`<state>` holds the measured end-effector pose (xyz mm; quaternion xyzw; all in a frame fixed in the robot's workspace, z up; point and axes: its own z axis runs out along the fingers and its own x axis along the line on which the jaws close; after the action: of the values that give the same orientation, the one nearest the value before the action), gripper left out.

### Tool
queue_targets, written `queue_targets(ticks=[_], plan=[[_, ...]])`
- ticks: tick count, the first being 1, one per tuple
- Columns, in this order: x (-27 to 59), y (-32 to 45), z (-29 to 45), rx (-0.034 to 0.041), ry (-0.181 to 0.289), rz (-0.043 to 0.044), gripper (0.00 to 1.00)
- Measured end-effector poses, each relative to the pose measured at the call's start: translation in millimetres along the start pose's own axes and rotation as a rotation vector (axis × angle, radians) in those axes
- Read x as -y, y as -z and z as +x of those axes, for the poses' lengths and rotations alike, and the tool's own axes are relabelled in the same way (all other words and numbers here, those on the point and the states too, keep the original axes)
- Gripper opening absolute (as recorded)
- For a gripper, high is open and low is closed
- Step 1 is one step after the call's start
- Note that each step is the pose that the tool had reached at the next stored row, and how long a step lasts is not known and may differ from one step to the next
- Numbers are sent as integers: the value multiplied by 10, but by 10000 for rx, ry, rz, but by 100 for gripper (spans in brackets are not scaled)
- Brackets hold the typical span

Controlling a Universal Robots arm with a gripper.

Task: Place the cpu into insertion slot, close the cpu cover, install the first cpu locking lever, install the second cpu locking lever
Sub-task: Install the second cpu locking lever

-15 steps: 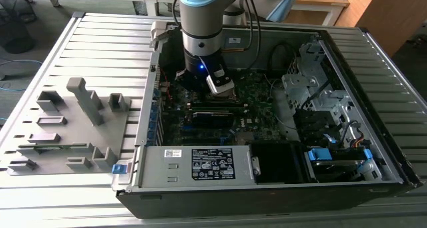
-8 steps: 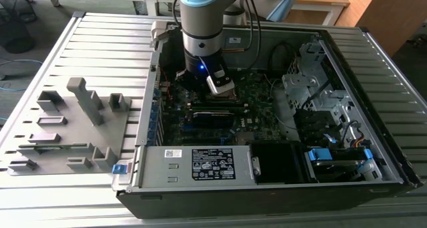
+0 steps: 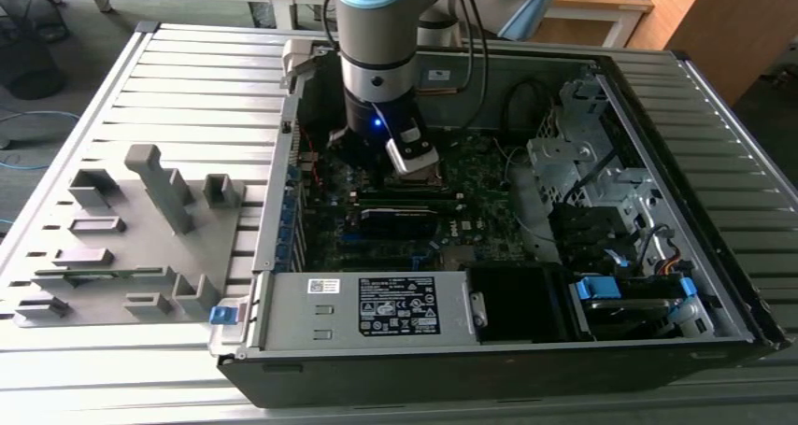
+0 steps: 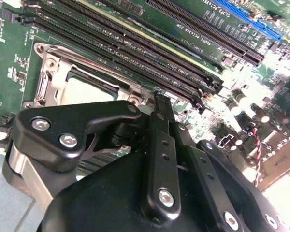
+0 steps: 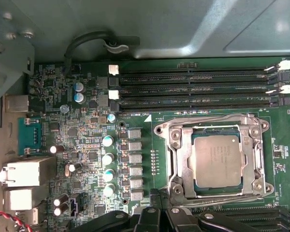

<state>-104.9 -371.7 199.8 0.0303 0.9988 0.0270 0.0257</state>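
Note:
In the first wrist view the cpu [image 5: 217,161], a silver-grey square, sits in the insertion slot [image 5: 212,157] on the green motherboard. The silvery cpu cover [image 5: 181,157] lies flat around it, and the chip shows through its cut-out. Thin metal levers [image 5: 208,117] run along two sides of the socket. My gripper [image 5: 157,208] hovers at the socket's edge, its black fingers [image 4: 159,125] together with nothing between them. The second wrist view shows the cpu [image 4: 87,89] just beyond my gripper [image 4: 158,99]. In the exterior view my gripper [image 3: 416,166] reaches down into the open case over the socket.
Long black memory slots [image 5: 193,89] run beside the socket. Capacitors [image 5: 108,157] and rear ports [image 5: 24,171] stand on the other side. The case [image 3: 698,210] holds a power supply [image 3: 374,304] and drive bays [image 3: 586,163]. A grey fixture [image 3: 125,229] lies on the slatted table at the exterior view's left.

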Motion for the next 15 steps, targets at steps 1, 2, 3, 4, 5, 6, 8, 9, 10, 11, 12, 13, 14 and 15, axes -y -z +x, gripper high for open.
queue_targets(ticks=[1, 2, 3, 4, 5, 6, 8, 9, 10, 11, 12, 13, 14, 15], plan=[[-1, 11, -1, 0, 1, 0, 10], [-1, 22, -1, 0, 0, 0, 10], [-2, 34, -2, 0, 1, -1, 10], [-3, 46, -3, 0, 0, -1, 10], [-3, 59, -3, -1, 0, 0, 10], [-4, 72, -4, -1, 1, 0, 10], [-5, 96, -5, -1, 1, 0, 10], [-6, 110, -6, 0, 0, -1, 10], [-7, 125, -6, 0, 1, -1, 10], [-8, 138, -7, 0, 1, -1, 10], [-9, 151, -8, 0, 1, -1, 10], [-9, 163, -8, -1, 1, 0, 10], [-10, 173, -9, -1, 1, 0, 10], [-10, 181, -9, 0, 1, 0, 10]])
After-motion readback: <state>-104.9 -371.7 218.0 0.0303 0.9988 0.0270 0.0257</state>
